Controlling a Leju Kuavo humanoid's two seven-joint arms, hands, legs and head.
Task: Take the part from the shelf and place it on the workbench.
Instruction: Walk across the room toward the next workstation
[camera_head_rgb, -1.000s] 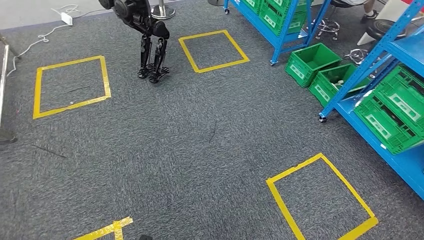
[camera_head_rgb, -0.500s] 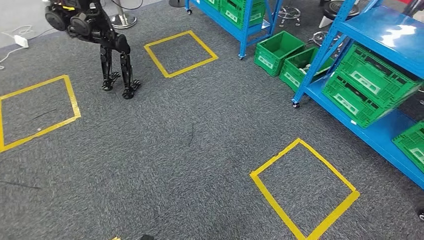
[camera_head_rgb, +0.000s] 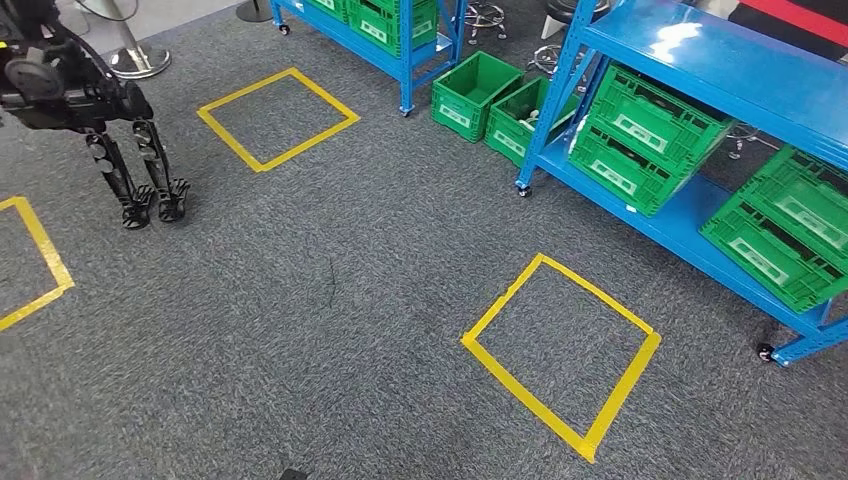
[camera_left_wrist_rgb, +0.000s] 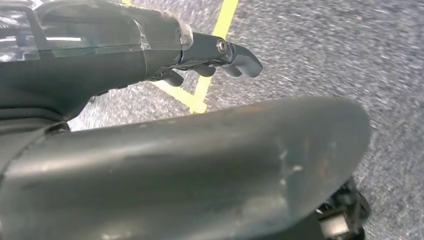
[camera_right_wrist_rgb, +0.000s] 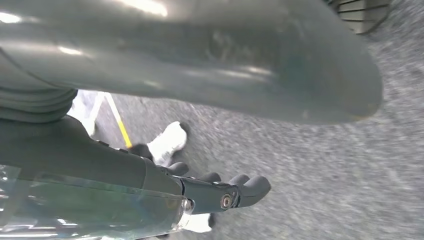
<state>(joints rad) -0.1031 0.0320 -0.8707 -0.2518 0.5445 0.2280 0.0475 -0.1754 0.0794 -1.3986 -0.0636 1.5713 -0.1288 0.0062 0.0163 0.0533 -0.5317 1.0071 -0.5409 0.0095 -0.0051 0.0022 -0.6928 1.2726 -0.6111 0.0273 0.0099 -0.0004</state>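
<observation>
Grey carpet (camera_head_rgb: 380, 300) all over the floor. In the middle of it, a yellow tape square (camera_head_rgb: 502, 298), stuck flat on the carpet.

Just past the yellow tape square, to the right: a big blue shelf (camera_head_rgb: 720, 70) on small wheels (camera_head_rgb: 765, 352). On its low board, two stacks of green crates (camera_head_rgb: 640, 135), side by side and a bit apart. Cannot tell the part itself; cannot see into the crates on the shelf from here.

Beyond the yellow tape square, at the far end of the blue shelf: two more green crates on the floor (camera_head_rgb: 475, 92), touching each other. Behind those, a second blue shelf (camera_head_rgb: 400, 50) with green crates too.

Far to the left of the yellow tape square: a black walking robot (camera_head_rgb: 90, 110), standing on thin legs. Between it and the second blue shelf, another tape square (camera_head_rgb: 246, 89).

Lots of open carpet from the yellow tape square over to the black walking robot. Tight only along the blue shelf's edge.

Left hand (camera_left_wrist_rgb: 220, 55) hanging low over the carpet, fingers loosely bent and apart, holding nothing. Right hand (camera_right_wrist_rgb: 220, 192) the same: fingers loosely bent, apart, nothing in them.

Whole view turned since a moment ago, so a move of the camera, not of the things. Blue shelf now fuller in the picture; black walking robot now near the picture's left edge.
</observation>
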